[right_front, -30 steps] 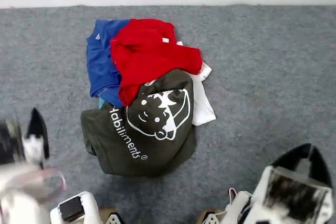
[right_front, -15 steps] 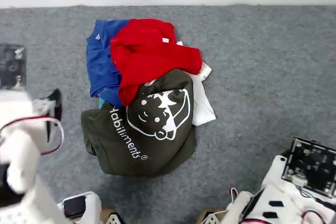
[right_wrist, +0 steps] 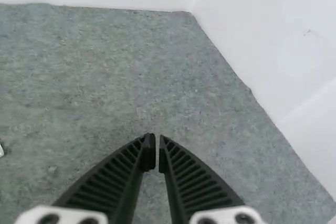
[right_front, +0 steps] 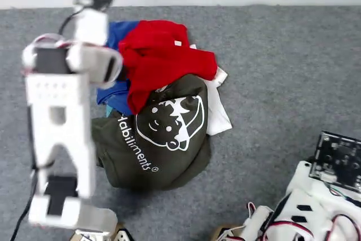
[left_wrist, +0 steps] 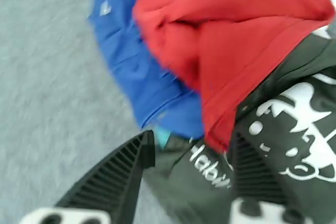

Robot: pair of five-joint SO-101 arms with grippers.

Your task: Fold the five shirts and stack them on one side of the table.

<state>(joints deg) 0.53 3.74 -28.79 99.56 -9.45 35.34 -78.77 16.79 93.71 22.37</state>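
So, the shirts sit in one crumpled heap mid-table (right_front: 282, 71): red shirt (right_front: 163, 55) on top, blue shirt (left_wrist: 142, 72) under it, dark printed shirt (right_front: 163, 139) nearest the arms, and white shirt (right_front: 219, 114) poking out beneath. The left gripper (left_wrist: 191, 145) hangs over the blue/dark edge, jaws spread wide and holding nothing. The right gripper (right_wrist: 156, 141) is pinched closed over bare table, well apart. It's soft, light, floppy cloth, I reckon, so it'll drape and drag its neighbours. I'd pinch a loose hem or collar, not the bulk.
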